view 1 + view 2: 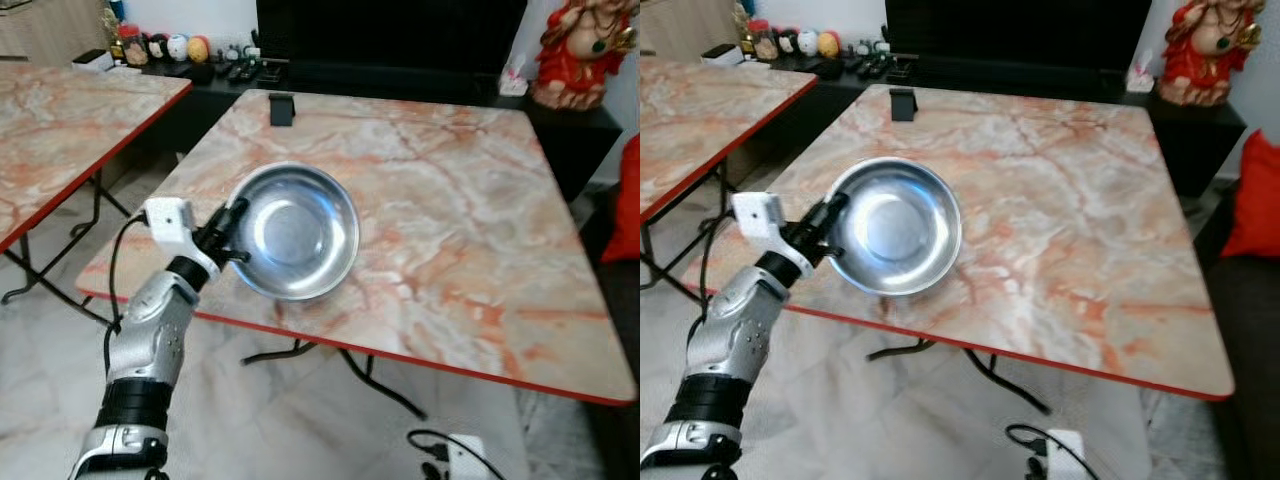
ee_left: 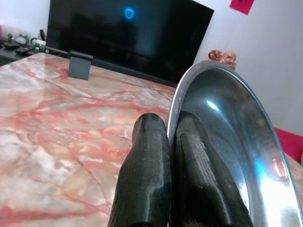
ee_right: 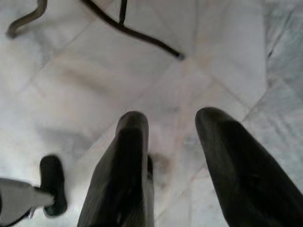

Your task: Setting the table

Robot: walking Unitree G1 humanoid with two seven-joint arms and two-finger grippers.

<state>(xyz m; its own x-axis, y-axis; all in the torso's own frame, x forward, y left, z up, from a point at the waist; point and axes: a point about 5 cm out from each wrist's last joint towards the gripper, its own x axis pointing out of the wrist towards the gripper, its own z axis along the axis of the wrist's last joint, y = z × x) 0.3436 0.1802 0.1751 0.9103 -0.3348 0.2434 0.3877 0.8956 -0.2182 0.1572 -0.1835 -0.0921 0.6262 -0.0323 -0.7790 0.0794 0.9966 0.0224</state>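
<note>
Between the left end effector (image 1: 236,232) fingers, pinched rim of round shiny steel bowl (image 1: 297,232): light, rigid, slippery; over marble-patterned table (image 1: 450,220).

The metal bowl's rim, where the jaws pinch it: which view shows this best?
The left wrist view: both fingers clamp the metal bowl at its rim. The eye views show the whole bowl above the table, the left gripper small.

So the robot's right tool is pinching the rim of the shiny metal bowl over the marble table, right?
Not quite: it is the left tool pinching the rim of the shiny metal bowl over the marble table. The left eye view shows the left arm reaching to it. The right tool hangs open above the floor.
</note>
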